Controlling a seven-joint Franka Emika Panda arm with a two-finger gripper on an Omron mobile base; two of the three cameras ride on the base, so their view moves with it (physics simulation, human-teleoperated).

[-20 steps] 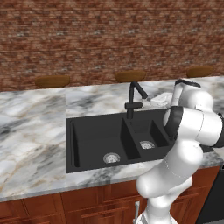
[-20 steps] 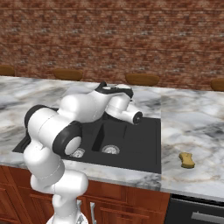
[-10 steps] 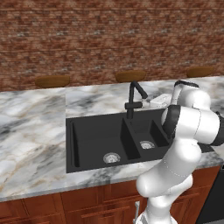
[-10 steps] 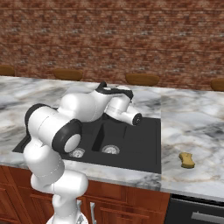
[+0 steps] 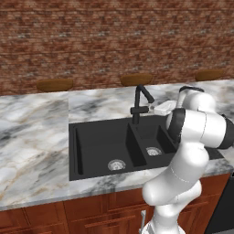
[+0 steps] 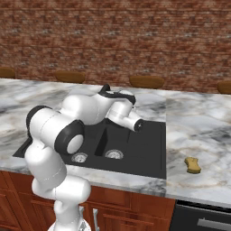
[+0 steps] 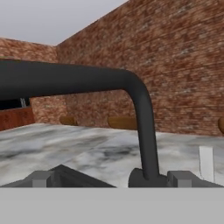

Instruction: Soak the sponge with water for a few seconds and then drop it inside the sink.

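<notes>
The black double-basin sink [image 5: 98, 144] [image 6: 151, 146] lies in the marble counter, with a silver drain in each basin. No water runs from the black faucet [image 5: 138, 104] [image 6: 105, 88]. My gripper [image 5: 157, 109] hangs over the narrower basin, just right of the faucet, and points at it. In the hand view the gripper [image 7: 111, 179] is open, its fingertips [image 7: 41, 178] wide apart, and the faucet [image 7: 145, 118] arcs close ahead with its foot between them. The yellow sponge [image 6: 193, 164] lies on the counter right of the sink, far from the gripper.
Brown round discs [image 5: 55, 84] [image 5: 136, 78] stand along the counter's back by the brick wall. Marble counter [image 5: 32, 137] spreads left of the sink. A dark appliance front [image 6: 203, 219] sits below the counter at the right.
The hand has crept a little left, closer to the faucet. The sponge and the sink are unchanged.
</notes>
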